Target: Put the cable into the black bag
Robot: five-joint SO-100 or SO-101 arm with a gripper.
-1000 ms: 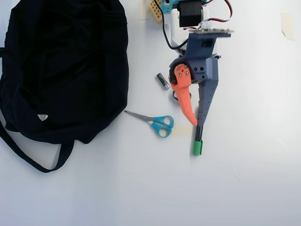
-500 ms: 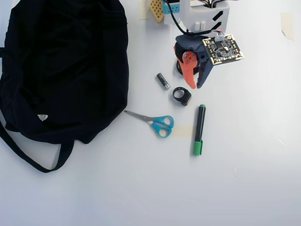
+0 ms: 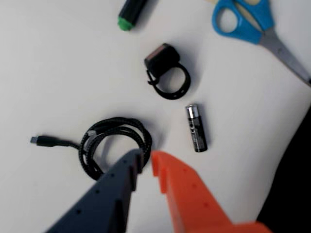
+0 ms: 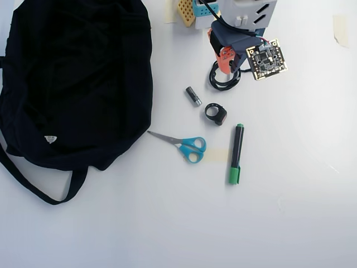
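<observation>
Wrist view: gripper [image 3: 146, 160] right up front, blue and orange fingers nearly closed w/ just a thin gap, holding nothing, tips over the near edge of the cable [image 3: 114, 145], which lies coiled on the white table [image 3: 58, 73], plug end trailing left. Beyond it: battery [image 3: 196, 127], then small black ring [image 3: 165, 72], marker [image 3: 131, 12] and scissors [image 3: 257, 24]. Overhead view: black bag [image 4: 78, 78] far left, well apart from the cable.

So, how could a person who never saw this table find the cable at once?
In the overhead view, start at the big black bag on the left, then go right to the robot's hand at the top. The cable lies under it: a thin black cord wound in a round coil. The ring-shaped object below is smaller and thicker, and the battery is straight.
</observation>
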